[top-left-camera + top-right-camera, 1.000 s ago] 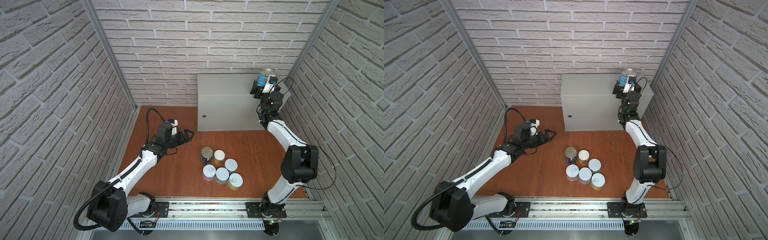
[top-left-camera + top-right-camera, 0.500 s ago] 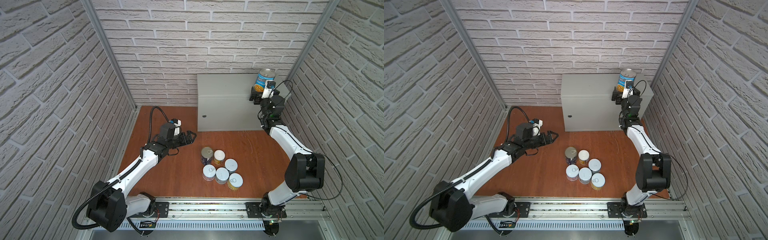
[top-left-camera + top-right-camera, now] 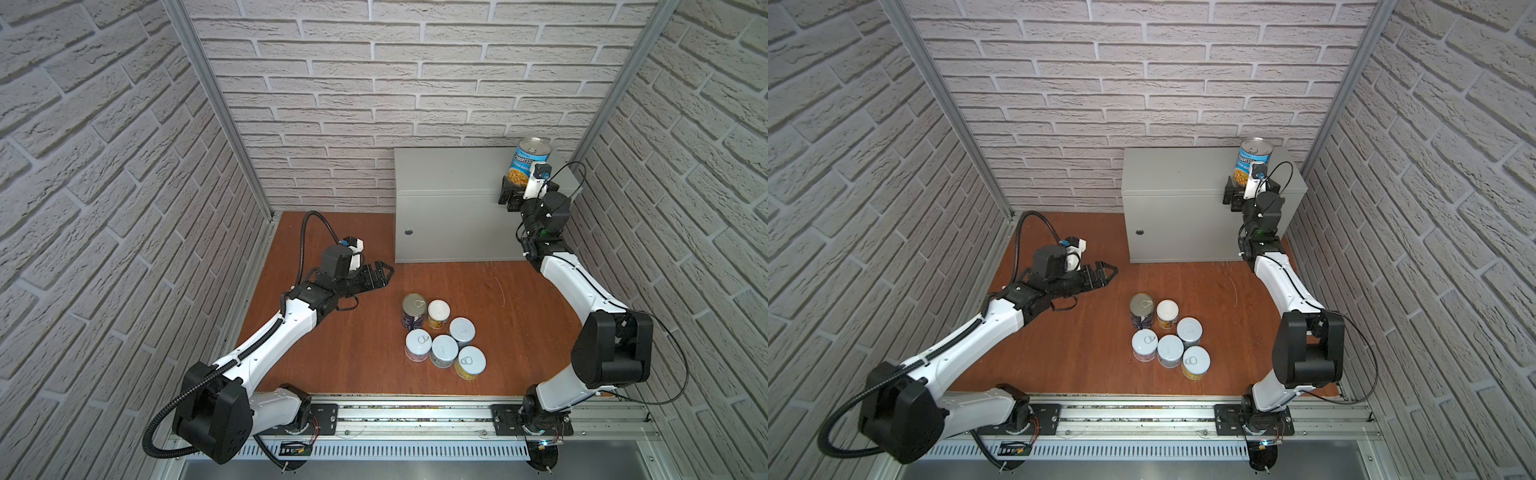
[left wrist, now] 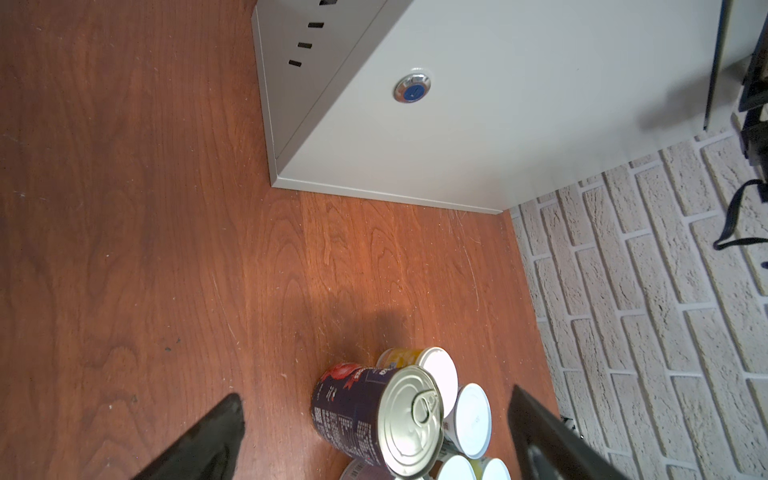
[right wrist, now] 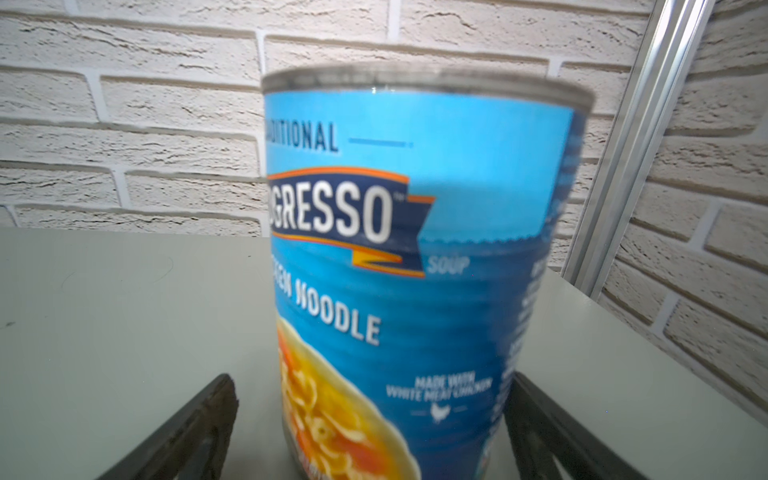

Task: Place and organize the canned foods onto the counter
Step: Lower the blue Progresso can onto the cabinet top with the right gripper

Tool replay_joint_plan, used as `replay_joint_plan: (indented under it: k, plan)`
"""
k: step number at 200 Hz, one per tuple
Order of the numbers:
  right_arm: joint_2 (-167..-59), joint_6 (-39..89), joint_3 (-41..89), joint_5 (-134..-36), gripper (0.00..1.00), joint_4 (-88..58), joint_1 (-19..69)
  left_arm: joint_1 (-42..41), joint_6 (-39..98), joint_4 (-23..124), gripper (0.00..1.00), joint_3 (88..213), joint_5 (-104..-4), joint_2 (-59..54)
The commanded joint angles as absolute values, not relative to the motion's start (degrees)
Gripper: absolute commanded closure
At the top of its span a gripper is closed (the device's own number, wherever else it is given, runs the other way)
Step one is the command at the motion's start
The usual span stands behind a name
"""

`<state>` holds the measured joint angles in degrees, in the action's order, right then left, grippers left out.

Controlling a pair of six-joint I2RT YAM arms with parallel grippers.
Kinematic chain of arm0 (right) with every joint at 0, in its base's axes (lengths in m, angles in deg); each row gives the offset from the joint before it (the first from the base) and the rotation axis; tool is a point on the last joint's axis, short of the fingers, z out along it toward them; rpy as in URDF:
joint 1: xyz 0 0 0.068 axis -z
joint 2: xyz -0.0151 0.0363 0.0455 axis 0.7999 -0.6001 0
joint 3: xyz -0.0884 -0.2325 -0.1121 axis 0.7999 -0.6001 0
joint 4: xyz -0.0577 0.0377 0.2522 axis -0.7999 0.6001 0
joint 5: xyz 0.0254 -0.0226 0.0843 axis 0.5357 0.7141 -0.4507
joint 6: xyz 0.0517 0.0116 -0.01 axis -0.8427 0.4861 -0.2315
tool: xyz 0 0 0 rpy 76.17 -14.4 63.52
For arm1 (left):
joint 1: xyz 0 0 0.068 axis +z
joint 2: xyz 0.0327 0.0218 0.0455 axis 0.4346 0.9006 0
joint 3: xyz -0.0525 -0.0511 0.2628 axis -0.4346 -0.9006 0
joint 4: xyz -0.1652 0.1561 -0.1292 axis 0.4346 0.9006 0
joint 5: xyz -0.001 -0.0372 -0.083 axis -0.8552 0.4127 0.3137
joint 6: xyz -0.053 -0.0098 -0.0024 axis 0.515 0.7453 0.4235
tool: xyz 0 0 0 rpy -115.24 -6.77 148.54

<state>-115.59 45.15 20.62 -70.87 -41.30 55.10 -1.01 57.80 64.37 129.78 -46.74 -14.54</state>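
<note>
The blue soup can (image 3: 530, 160) stands upright on the counter (image 3: 449, 174) between the spread jaws of the right gripper (image 5: 372, 384), while the six cans (image 3: 444, 347) on the floor (image 3: 332, 332), near the left gripper (image 3: 388, 277) with its jaws also spread, seem stiff, smooth and rather heavy, so mid-height on the round side is the best hold.

You have a wooden floor (image 3: 332, 353) carrying everything. The grey counter (image 3: 449, 174) stands on it against the back wall, towards the right. On the counter's flat top, near its front edge, towards the right, one blue soup can (image 3: 530, 160) stands upright. Six more cans stand upright on the floor in front of the counter, packed close together: a tall navy can (image 3: 413, 311), a yellow can (image 3: 439, 312) just beside it, and a cluster of four short cans (image 3: 444, 348) on the side away from the counter.
</note>
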Motion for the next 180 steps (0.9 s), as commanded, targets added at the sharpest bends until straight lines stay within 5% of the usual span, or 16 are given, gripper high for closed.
replay_joint_plan:
  k: [1, 180]
  plan:
    - [-113.2, 43.7, 18.9, -72.1, 0.00, -39.1, 54.6, -1.5, 57.1, 62.9, 0.02, 131.7, -47.1, -14.6]
    - [-108.3, 42.2, 17.3, -69.6, 0.02, -39.1, 54.5, -1.4, 56.0, 63.5, 0.02, 130.2, -47.8, -16.6]
